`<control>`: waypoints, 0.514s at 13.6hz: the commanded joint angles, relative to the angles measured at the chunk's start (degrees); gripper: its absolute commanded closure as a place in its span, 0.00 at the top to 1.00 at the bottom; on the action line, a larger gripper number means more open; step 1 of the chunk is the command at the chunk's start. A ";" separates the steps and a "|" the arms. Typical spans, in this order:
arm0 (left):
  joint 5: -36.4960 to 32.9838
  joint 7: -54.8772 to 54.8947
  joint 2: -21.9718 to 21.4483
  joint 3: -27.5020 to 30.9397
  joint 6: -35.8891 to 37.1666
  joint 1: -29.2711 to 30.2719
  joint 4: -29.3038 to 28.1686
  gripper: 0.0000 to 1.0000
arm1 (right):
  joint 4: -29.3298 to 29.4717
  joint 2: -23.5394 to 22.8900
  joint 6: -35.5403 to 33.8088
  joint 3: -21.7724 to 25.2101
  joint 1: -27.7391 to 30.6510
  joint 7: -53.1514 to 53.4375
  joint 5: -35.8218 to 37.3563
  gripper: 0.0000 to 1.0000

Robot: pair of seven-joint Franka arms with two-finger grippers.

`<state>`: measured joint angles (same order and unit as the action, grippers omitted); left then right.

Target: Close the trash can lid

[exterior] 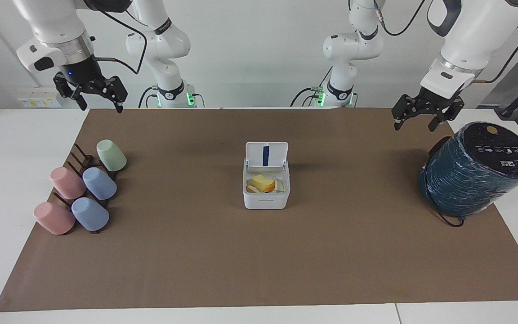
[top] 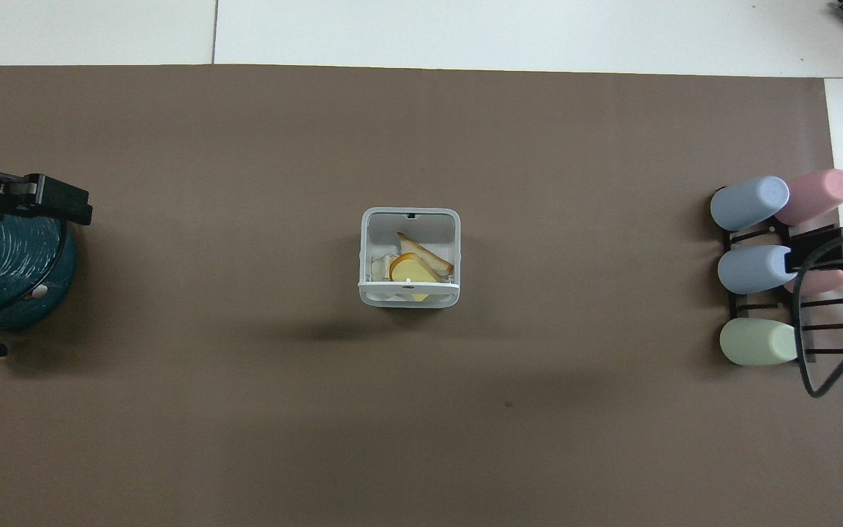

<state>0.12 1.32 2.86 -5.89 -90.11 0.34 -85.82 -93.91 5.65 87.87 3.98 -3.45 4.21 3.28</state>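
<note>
Brown paper covers the worktop (exterior: 331, 261), and the trash can (exterior: 265, 191) sits mid-mat, lid (exterior: 266, 155) upright on its robot-side edge. Only the facing view shows its blue strip; overhead shows just an edge. Toward the right arm's end from the can: five cups (exterior: 99, 183) on one rack. One teal cylinder (exterior: 470, 173) toward the left arm's end. Both arms wait aloft: left pincer (exterior: 414, 122) and right pincer (exterior: 100, 104), fingers apart.
</note>
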 commanded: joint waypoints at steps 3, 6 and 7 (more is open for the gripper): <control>0.85 0.79 -1.36 0.00 -1.12 0.19 -1.37 1.00 | -1.37 1.38 0.46 -0.20 0.20 -1.13 0.06 1.00; 0.85 0.79 -1.45 0.00 -1.03 0.27 -1.46 1.00 | -1.37 1.29 0.46 -0.12 0.20 -1.13 -0.03 1.00; 0.85 0.79 -1.45 0.00 -1.03 0.27 -1.46 1.00 | -1.37 1.38 0.46 -0.12 0.20 -1.13 0.06 1.00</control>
<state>0.21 1.32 2.86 -5.95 -90.30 0.34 -85.82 -93.91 5.66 87.87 3.98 -3.45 4.21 3.28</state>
